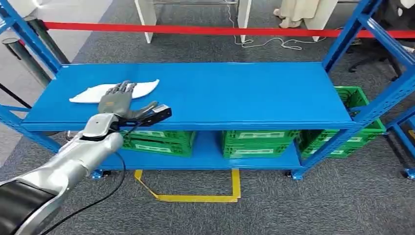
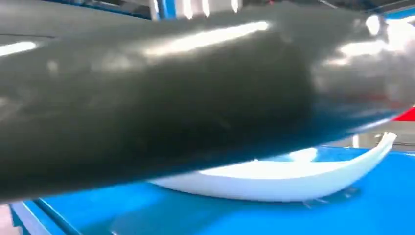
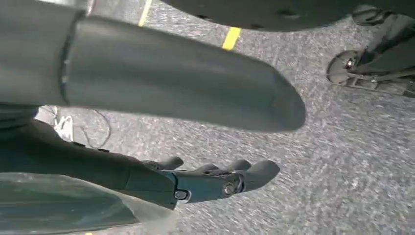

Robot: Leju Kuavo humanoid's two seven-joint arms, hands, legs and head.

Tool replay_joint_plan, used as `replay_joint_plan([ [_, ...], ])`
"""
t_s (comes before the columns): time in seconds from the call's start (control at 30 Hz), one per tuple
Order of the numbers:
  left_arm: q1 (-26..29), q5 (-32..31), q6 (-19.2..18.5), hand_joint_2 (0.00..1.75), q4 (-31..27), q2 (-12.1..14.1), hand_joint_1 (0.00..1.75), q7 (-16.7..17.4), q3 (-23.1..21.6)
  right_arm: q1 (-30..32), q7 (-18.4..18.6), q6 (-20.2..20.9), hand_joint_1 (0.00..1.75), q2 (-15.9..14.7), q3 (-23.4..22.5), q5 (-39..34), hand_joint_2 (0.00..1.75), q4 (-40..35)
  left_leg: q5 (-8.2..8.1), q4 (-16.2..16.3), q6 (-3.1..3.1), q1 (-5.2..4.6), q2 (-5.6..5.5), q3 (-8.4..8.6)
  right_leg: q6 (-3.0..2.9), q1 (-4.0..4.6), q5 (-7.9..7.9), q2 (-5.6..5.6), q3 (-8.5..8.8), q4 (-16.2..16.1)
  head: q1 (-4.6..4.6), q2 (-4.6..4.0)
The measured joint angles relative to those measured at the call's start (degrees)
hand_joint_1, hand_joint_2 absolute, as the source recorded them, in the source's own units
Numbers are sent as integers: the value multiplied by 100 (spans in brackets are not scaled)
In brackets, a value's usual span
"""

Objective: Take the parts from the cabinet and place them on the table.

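The blue metal shelving rack (image 1: 195,93) stands on grey carpet (image 1: 318,205); its broad flat top shelf is the largest surface in the head view. On the rack's lower shelf sit green plastic crates (image 1: 257,142) side by side, and another green crate (image 1: 355,105) shows past the rack's right end. A red barrier tape (image 1: 195,29) runs across the floor area behind the rack, and a yellow tape outline (image 1: 195,191) marks the carpet in front of it.

The robot's silver left arm (image 1: 73,156) reaches up from the lower left to the front left part of the top shelf. The left robot hand (image 1: 120,100) lies over the shelf with its dark fingers spread flat and pointing away from the robot; the fingertips reach the far edge of the long curved white plastic part (image 1: 115,90), and nothing is held. That white part (image 2: 293,176) lies on the left side of the top shelf, one end curling upward in the left wrist view.

The right robot hand (image 3: 210,181) hangs over the grey carpet, its dark fingers slightly curled and apart, holding nothing.
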Motion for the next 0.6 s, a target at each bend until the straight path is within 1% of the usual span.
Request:
replay_joint_plan([
  [0.07,4,-42,-20,0,11,39,0,59,57,14,-7,4,0,0,-22,11,175,2,1,-7,-30,13,5,17,-49,26,-19,15,-5,-4,-11,0],
  [0.1,0,-48,-31,0,11,44,0,63,90,19,-7,7,0,2,-26,20,175,0,-25,5,-66,18,3,20,-96,2,-4,11,14,-28,-4,0],
  [0.13,0,-64,-55,0,11,66,0,63,112,21,-9,7,0,2,-31,26,175,0,-110,85,-106,31,0,-7,-126,-14,-3,7,35,-41,-11,0],
  [0.17,-2,-81,-70,0,13,79,0,63,123,12,-17,13,0,2,-37,35,175,0,-279,350,-134,33,0,-110,-158,-14,-12,8,47,-41,-37,0],
  [0.2,1,-88,-74,0,18,90,0,63,131,1,-26,20,0,4,-44,44,175,0,-497,791,-154,39,0,-299,-179,-14,-21,10,57,-40,-31,0],
  [0.23,12,-92,-76,0,28,101,0,63,138,-1,-35,22,0,7,-48,52,175,0,-695,1257,-165,42,-1,-519,-186,-13,-26,14,63,-40,-35,0],
  [0.27,30,-94,-81,0,39,105,0,63,142,1,-39,35,0,7,-50,63,175,0,-811,1650,-171,42,-1,-715,-194,-13,-32,18,71,-39,-35,0],
  [0.3,47,-97,-96,0,48,105,0,63,147,3,-39,39,0,7,-52,68,175,0,-792,1775,-169,45,-1,-794,-197,-13,-37,21,81,-38,-33,0],
  [0.33,58,-97,-101,0,57,105,0,63,151,6,-39,48,0,7,-55,72,175,0,-617,1625,-157,48,-1,-747,-197,-13,-46,28,97,-38,-35,0],
  [0.37,57,-97,-101,0,59,107,0,66,162,8,-39,57,0,7,-55,76,175,0,-341,1256,-136,48,-1,-608,-192,-13,-57,34,111,-35,-33,0],
  [0.4,52,-99,-101,0,59,109,0,66,180,6,-42,63,0,9,-57,81,175,0,-54,767,-110,46,-2,-403,-183,-13,-64,42,132,-35,-33,0],
  [0.43,48,-99,-103,0,59,109,0,66,195,5,-44,63,0,22,-57,83,175,0,179,288,-81,45,-5,-204,-165,-13,-76,48,143,-37,-35,0],
  [0.47,42,-99,-109,0,61,109,0,66,199,6,-44,63,0,24,-59,83,175,2,111,156,-74,24,-29,-124,-145,10,-84,55,128,-31,-24,0],
  [0.5,39,-101,-122,0,61,107,0,63,201,-4,-46,66,0,31,-61,83,175,0,81,18,-58,11,-27,-105,-113,16,-72,65,88,-18,-35,0],
  [0.53,56,-121,-125,0,61,107,0,66,201,-6,-46,63,0,31,-63,85,175,0,83,41,-52,2,-29,-126,-86,11,-56,63,78,-33,-20,0],
  [0.57,71,-147,-122,0,61,107,0,66,201,2,-46,63,0,35,-63,87,175,0,78,43,-40,1,-29,-128,-63,6,-52,61,87,-56,-24,0],
  [0.6,72,-151,-118,0,61,101,0,66,201,5,-46,63,0,35,-66,87,175,0,101,4,-2,23,-29,-115,-23,20,-51,61,103,-65,-24,0],
])
